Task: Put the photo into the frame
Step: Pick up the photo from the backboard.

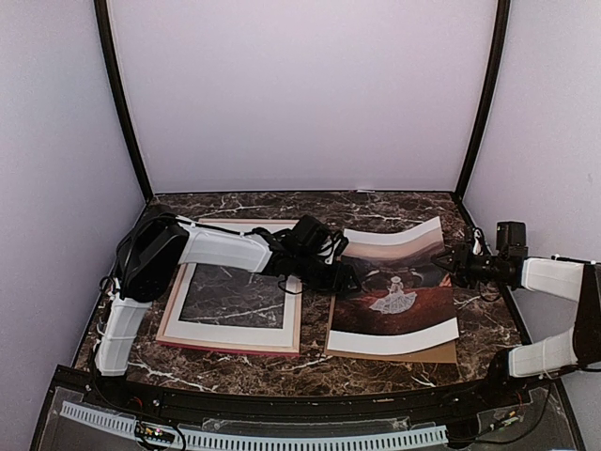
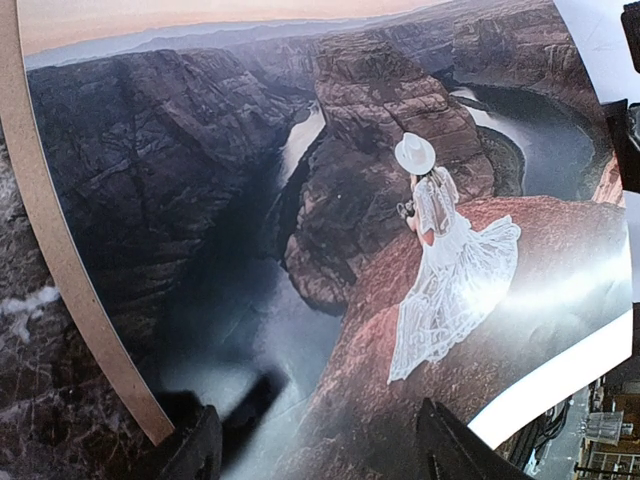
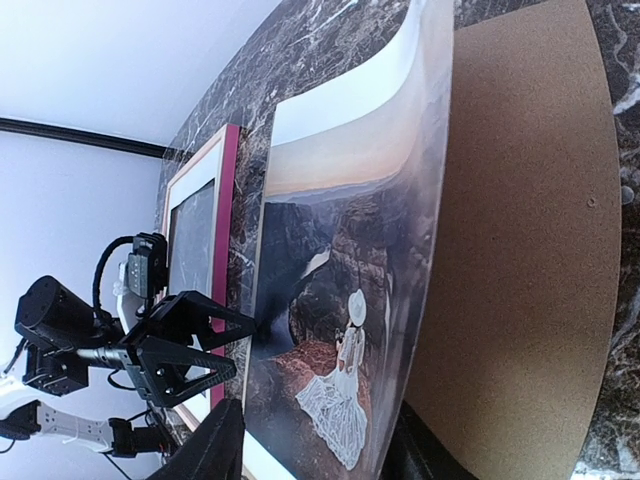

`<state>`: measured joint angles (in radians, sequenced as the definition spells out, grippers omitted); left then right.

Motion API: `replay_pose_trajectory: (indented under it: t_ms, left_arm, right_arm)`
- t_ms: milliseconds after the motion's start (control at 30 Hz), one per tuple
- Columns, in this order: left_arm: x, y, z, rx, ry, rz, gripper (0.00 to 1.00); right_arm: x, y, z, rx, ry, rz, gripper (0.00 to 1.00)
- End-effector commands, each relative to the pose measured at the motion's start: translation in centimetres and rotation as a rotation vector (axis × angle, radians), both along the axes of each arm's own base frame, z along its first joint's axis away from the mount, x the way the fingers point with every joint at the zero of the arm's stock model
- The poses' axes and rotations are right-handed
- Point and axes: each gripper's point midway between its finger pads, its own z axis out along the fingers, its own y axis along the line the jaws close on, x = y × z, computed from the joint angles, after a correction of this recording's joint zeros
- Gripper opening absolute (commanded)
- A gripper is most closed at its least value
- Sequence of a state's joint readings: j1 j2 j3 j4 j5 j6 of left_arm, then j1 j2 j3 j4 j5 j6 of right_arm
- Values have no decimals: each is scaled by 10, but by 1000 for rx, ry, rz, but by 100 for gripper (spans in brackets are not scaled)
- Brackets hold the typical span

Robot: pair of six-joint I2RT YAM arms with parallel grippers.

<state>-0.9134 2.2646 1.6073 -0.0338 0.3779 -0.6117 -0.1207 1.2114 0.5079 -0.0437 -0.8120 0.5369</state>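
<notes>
Top view: the photo (image 1: pixel 394 296) lies right of the frame (image 1: pixel 235 299) on the worktop (image 1: pixel 282 371), right edge lifted. Left wrist view: left fingers (image 2: pixel 195 450) apart at photo's edge. Right wrist view: right fingers (image 3: pixel 225 445) straddle the photo's raised edge; grip unclear. No legible writing.

Light: was even and soft across the pale walls
Glare: lay as a white sheen on the photo (image 2: pixel 330 230) near the dress
Shadows: the dark fingers (image 2: pixel 190 450) cast one
Focus: those fingers were blurred
</notes>
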Motion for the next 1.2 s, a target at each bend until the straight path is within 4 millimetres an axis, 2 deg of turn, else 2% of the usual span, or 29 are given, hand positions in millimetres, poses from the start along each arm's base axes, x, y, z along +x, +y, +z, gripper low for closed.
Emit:
replay_pose_trajectory:
  t_ms: [0,333,600,733,867,1000,1167]
  left_arm:
    - [-18,17,-39,104,83,0,70]
    - [-19,15,-36,96,86,-1,70]
    - [-17,11,-28,67,80,-2,70]
    - [-18,10,-26,59,83,-4,70]
    - [-15,7,-14,33,58,-6,71]
    - [-12,3,14,-15,10,-10,73]
    - [-9,2,48,-59,-42,-12,76]
  right_arm:
    - [1,1,8,11,-48,15,45]
    - [2,-9,-2,-71,-17,-11,28]
    - [6,-14,5,-111,-29,-31,1]
    - [7,-16,9,-123,-34,-37,0]
    - [10,-22,15,-167,-33,-53,0]
    - [16,-35,41,-259,-62,-93,0]
    - [23,-58,99,-424,-120,-178,0]
